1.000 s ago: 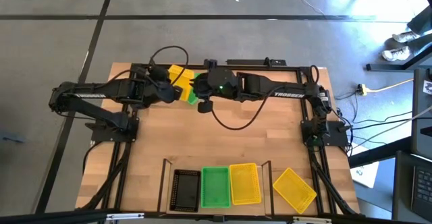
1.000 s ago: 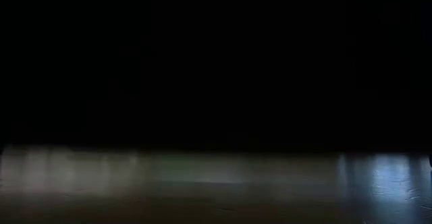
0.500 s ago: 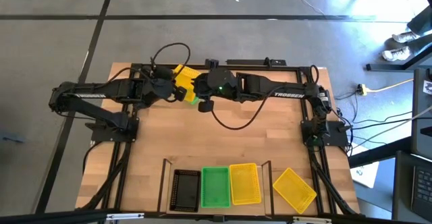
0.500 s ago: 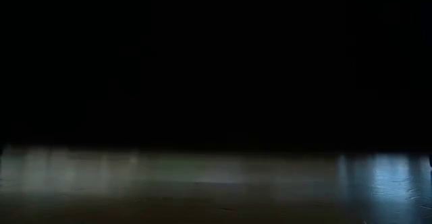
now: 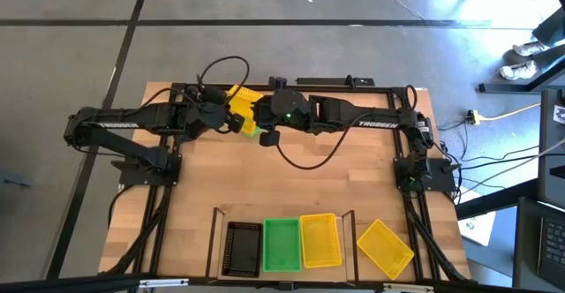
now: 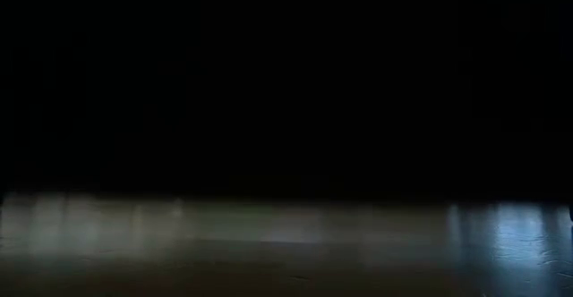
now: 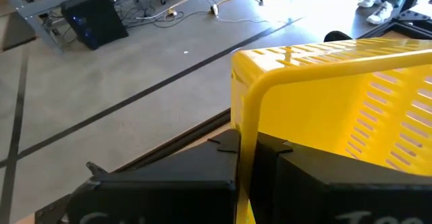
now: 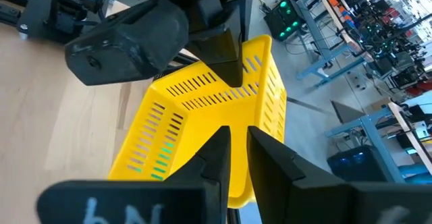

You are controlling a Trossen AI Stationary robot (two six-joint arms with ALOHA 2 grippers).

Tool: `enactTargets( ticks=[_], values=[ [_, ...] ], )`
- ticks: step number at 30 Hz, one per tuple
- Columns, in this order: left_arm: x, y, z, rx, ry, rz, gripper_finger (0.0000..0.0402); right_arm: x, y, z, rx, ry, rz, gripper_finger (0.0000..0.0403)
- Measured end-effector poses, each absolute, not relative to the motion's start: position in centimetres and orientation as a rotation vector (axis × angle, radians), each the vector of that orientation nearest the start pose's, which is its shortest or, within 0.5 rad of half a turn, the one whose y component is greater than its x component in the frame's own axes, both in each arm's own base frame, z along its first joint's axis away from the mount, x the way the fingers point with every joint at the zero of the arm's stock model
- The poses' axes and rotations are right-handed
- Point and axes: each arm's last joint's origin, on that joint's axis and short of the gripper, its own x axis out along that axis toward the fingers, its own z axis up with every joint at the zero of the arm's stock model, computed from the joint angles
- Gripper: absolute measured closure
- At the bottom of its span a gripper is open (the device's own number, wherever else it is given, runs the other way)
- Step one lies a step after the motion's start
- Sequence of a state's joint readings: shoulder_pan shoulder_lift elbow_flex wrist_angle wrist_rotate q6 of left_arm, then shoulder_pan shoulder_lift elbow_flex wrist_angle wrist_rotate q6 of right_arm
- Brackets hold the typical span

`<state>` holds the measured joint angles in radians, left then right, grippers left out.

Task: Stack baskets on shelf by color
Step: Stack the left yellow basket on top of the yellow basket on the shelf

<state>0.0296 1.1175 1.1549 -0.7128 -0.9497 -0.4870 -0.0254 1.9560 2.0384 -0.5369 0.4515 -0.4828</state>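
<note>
So far the shelf (image 5: 216,240) carries a black basket (image 5: 244,248), a green basket (image 5: 282,244) and a yellow basket (image 5: 320,239) side by side, while a loose yellow basket (image 5: 385,247) lies on the table (image 5: 309,187) just beside its end. Well away from the shelf, the left arm grips a lifted yellow basket (image 8: 202,109): the left gripper (image 7: 246,156) jaws are shut on its rim, the right gripper (image 8: 237,150) jaws still part open at its wall. A green one peeks underneath; much sorting remains.
</note>
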Motion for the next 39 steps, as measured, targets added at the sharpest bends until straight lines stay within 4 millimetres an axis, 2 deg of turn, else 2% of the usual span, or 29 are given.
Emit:
enactTargets(
  ticks=[17,30,39],
  values=[
    [21.2,3.0,35.7,-0.121,0.386,1.057,0.0401,44.4,-2.7,38.7,-0.557,0.547,-0.383,0.0347],
    [21.3,3.0,35.6,-0.127,0.397,1.039,0.0402,45.6,-2.9,36.7,-0.579,0.601,-0.424,0.0347],
    [21.4,2.9,35.5,-0.147,0.409,1.000,0.0401,45.7,-4.0,36.4,-0.569,0.618,-0.450,0.0351]
  ],
)
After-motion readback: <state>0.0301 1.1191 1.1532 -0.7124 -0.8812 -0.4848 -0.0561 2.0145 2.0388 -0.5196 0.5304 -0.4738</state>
